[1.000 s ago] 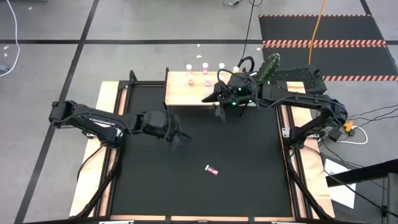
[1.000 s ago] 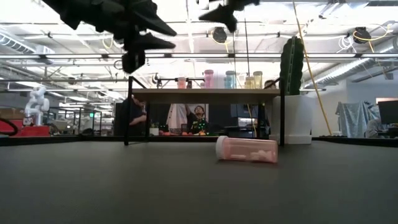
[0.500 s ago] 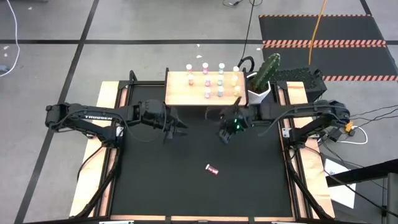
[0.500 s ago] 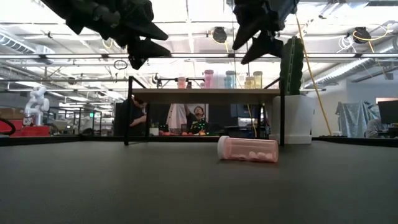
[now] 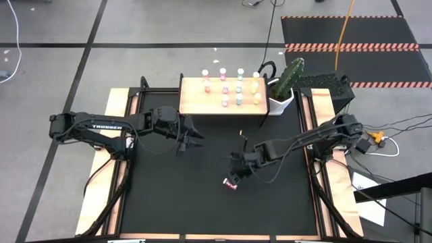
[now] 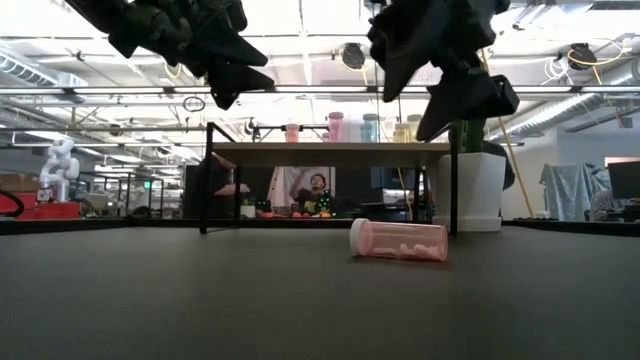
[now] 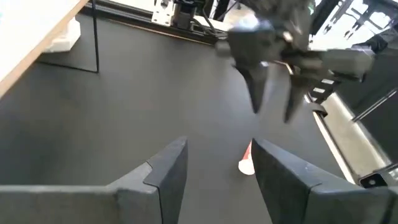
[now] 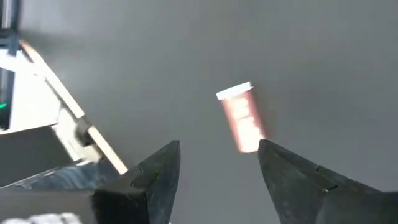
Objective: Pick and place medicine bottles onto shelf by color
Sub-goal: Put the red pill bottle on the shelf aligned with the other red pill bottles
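R gripper point(image 5: 237, 169), fingers spread & empty, hangs just above pink bottle point(image 5: 231, 184) lying on mat.

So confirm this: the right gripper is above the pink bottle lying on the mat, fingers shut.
Not shut. The right wrist view shows the right gripper with its fingers open, spread apart above the pink bottle, which does lie on its side on the mat.

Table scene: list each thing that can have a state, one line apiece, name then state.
pink bottle: lying on its side on the black mat, cap on, not gripped.
bottles on the shelf: standing upright, capped.
shelf: standing, partly filled.
right gripper: open, above the pink bottle.
left gripper: open, empty, in front of the shelf.
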Robot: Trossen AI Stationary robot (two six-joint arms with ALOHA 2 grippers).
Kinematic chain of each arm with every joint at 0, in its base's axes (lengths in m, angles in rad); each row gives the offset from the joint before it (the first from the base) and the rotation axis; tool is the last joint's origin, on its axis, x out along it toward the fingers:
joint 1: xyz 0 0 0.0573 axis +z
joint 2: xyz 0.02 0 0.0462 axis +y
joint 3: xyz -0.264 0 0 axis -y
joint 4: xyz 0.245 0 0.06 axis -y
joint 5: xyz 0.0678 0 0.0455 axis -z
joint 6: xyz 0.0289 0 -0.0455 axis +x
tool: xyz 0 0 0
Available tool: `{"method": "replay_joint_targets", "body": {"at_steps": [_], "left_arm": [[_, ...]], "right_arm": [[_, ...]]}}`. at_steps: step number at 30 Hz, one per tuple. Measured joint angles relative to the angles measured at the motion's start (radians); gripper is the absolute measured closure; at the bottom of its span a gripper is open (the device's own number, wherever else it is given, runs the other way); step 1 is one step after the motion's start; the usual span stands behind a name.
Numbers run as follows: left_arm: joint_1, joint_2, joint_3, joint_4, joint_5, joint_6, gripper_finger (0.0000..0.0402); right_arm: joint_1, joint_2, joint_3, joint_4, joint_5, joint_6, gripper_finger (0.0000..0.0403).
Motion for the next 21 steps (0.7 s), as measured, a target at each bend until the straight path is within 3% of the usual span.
{"method": "replay_joint_targets", "body": {"at_steps": [6, 12, 14, 17, 21], "left_arm": [[-0.004, -0.005, 0.0, -0.005, 0.0, -0.107, 0.0234], [-0.029, -0.005, 0.0, -0.006, 0.0, -0.241, 0.0247], [-0.047, -0.005, 0.0, -0.007, 0.0, -0.259, 0.0251], [-0.083, -0.005, 0.0, -0.007, -0.004, -0.256, 0.0256], [-0.146, -0.005, 0.0, -0.006, 0.014, -0.271, 0.0269]], "right_arm": [[0.038, 0.093, 0.002, 0.149, -0.139, 0.052, 0.019], [0.088, 0.189, 0.153, 0.067, -0.197, -0.056, 0.0192], [0.109, 0.218, 0.218, -0.045, -0.176, -0.13, 0.0195], [0.136, 0.25, 0.28, -0.179, -0.059, -0.257, 0.02], [0.131, 0.276, 0.289, -0.184, 0.012, -0.388, 0.0201]]}}
